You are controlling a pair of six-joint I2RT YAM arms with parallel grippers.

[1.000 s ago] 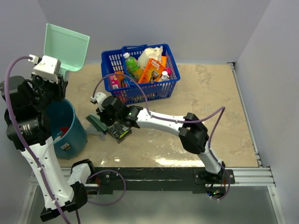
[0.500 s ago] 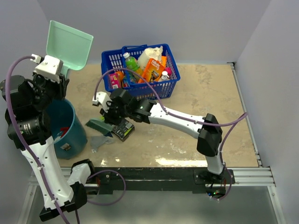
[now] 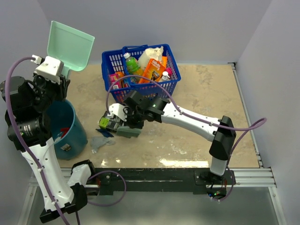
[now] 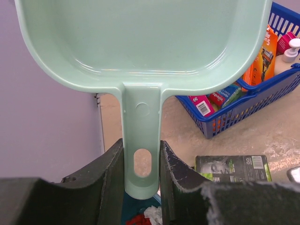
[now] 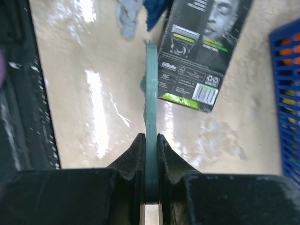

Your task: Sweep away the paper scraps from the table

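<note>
My left gripper [image 3: 52, 71] [image 4: 142, 180] is shut on the handle of the mint-green dustpan [image 3: 70, 43] [image 4: 140, 42], held tilted up above the teal bucket [image 3: 75, 129]. Red and white paper scraps [image 4: 146, 218] lie inside that bucket. My right gripper [image 3: 122, 123] [image 5: 151, 143] is shut on the thin teal brush [image 3: 130, 132] [image 5: 151, 108], low over the table [image 3: 187, 93]. A grey scrap [image 3: 99, 142] [image 5: 127, 18] and a dark blue scrap [image 3: 107, 133] [image 5: 157, 9] lie on the table just beyond the brush, beside the bucket.
A flat black-and-green packet [image 3: 107, 123] [image 5: 199, 51] [image 4: 233, 168] lies beside the brush on the table. A blue basket [image 3: 140, 91] [image 4: 253, 101] full of bottles and boxes stands behind it. The bucket sits at the table's left edge.
My right arm has swung the brush from the packet's left side to its right, and the packet has shifted left. The dustpan has tilted slightly in the left gripper.
</note>
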